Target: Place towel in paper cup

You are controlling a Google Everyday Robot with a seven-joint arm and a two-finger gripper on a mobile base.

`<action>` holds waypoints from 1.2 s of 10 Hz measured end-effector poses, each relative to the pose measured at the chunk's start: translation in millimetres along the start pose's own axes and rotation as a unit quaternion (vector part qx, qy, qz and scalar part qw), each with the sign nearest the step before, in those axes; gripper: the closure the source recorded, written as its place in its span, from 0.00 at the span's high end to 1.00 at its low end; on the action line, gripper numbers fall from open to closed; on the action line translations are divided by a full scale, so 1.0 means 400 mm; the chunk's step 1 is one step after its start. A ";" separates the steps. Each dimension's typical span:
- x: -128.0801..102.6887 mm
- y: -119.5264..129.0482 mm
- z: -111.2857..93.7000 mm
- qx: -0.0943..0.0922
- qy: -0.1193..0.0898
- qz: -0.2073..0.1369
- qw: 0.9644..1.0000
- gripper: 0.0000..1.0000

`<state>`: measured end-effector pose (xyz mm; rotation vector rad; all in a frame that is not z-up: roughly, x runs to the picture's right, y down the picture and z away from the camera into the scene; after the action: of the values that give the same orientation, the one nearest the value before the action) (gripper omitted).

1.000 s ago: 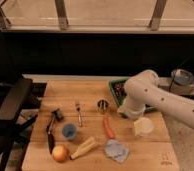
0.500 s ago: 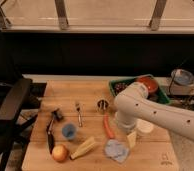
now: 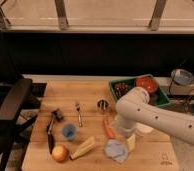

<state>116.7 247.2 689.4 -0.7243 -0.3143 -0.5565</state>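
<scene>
- Towel [image 3: 115, 149], blue-grey and crumpled, lies on the worktop [image 3: 90, 95] near its front edge. We locate the gripper [image 3: 129, 142] just beside its right edge, well above the worktop.
- Gripper state: we cannot tell how far it is open, nor whether it has hold of anything.
- Paper cup [image 3: 143, 129] stands just right of the gripper, partly hidden by the white arm [image 3: 150, 112].
- Carrot [image 3: 108, 130] lies just behind the Towel.
- Green tray [image 3: 162, 98] sits well apart, at the rear right.
</scene>
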 end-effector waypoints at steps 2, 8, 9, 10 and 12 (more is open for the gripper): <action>-0.024 0.015 0.076 0.006 -0.015 -0.032 0.999 0.80; -0.049 0.043 0.233 0.006 -0.058 -0.065 0.996 0.80; -0.052 0.040 0.248 0.003 -0.066 -0.061 0.996 0.78; -0.055 0.038 0.254 0.002 -0.073 -0.055 0.996 0.70; -0.060 0.046 0.251 0.000 -0.080 -0.047 0.996 0.48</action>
<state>99.9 337.5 740.2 -0.7579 -0.4997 -0.5877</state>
